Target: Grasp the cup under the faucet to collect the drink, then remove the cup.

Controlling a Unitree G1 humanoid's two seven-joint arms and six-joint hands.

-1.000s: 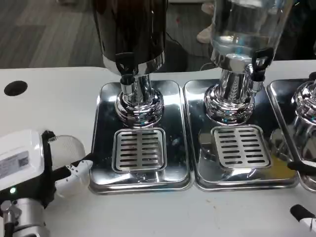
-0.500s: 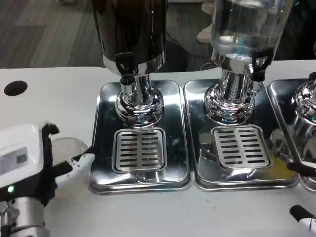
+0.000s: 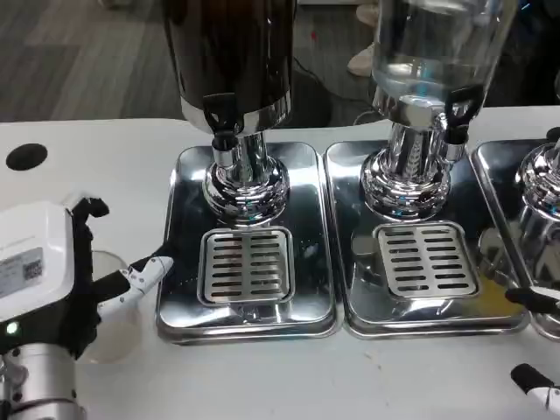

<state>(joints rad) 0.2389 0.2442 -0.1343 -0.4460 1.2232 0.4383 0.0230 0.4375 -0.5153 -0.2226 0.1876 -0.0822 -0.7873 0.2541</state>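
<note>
A clear plastic cup [image 3: 112, 308] stands at the left of the first steel tray [image 3: 184, 219], on the white table. My left hand [image 3: 52, 271] grips it, a black-tipped thumb behind it and a white finger [image 3: 144, 276] wrapped round the front, reaching the tray's edge. The dark drink dispenser's faucet [image 3: 224, 133] hangs over the slotted grate [image 3: 248, 265], which has nothing on it. At the lower right edge are the fingertips of my right hand [image 3: 534, 341], spread apart with nothing between them.
A second steel tray [image 3: 346, 262] with its own grate [image 3: 426, 259] lies under a clear dispenser with a black tap [image 3: 460, 107]. A third tray and dispenser base [image 3: 541, 188] are at the far right. A black hole [image 3: 26, 157] marks the table's left.
The left hand has turned a little and the cup now lies lower in the picture, nearer the table's front. Its front finger has crept right to the tray's edge. The right fingertips have not moved.
</note>
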